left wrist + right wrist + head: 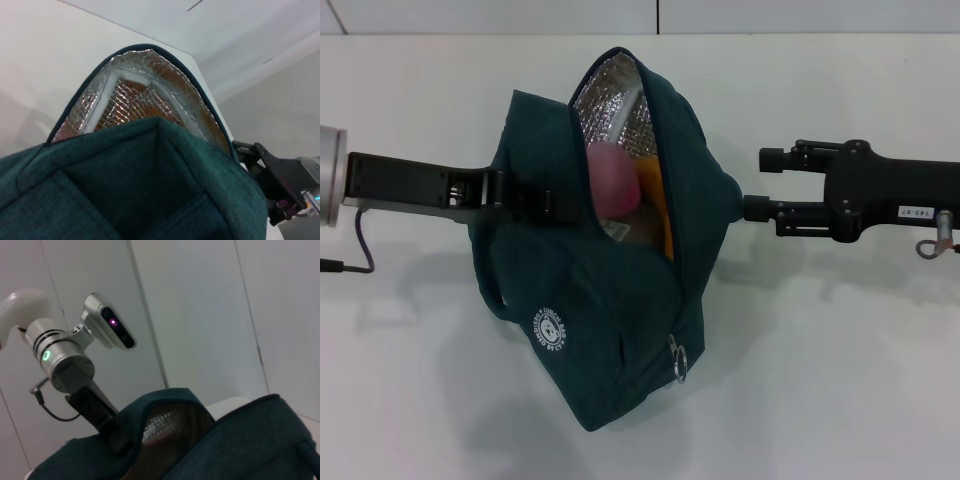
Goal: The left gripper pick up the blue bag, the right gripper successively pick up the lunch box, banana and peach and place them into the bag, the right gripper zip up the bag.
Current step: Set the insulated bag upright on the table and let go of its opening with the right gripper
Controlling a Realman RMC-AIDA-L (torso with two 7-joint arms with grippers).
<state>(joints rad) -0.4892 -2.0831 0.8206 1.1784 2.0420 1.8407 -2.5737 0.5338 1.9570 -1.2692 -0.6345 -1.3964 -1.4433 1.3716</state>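
The blue bag (610,300) hangs above the white table, its mouth open and the silver foil lining (610,105) showing. My left gripper (552,205) is shut on the bag's left rim. Inside lie the pink peach (613,180) and, beside it, the orange-yellow banana (661,210). A pale clear bit under the peach may be the lunch box (618,230); the rest of it is hidden. My right gripper (757,183) is open and holds nothing, just right of the bag's side. The metal ring zip pull (678,366) dangles at the lower end of the zip.
The white table (840,380) spreads under and around the bag. The left wrist view shows the bag's fabric (150,170), its foil lining (135,95) and the right gripper (272,182) beyond. The left arm (70,360) rises behind the bag (235,445) in the right wrist view.
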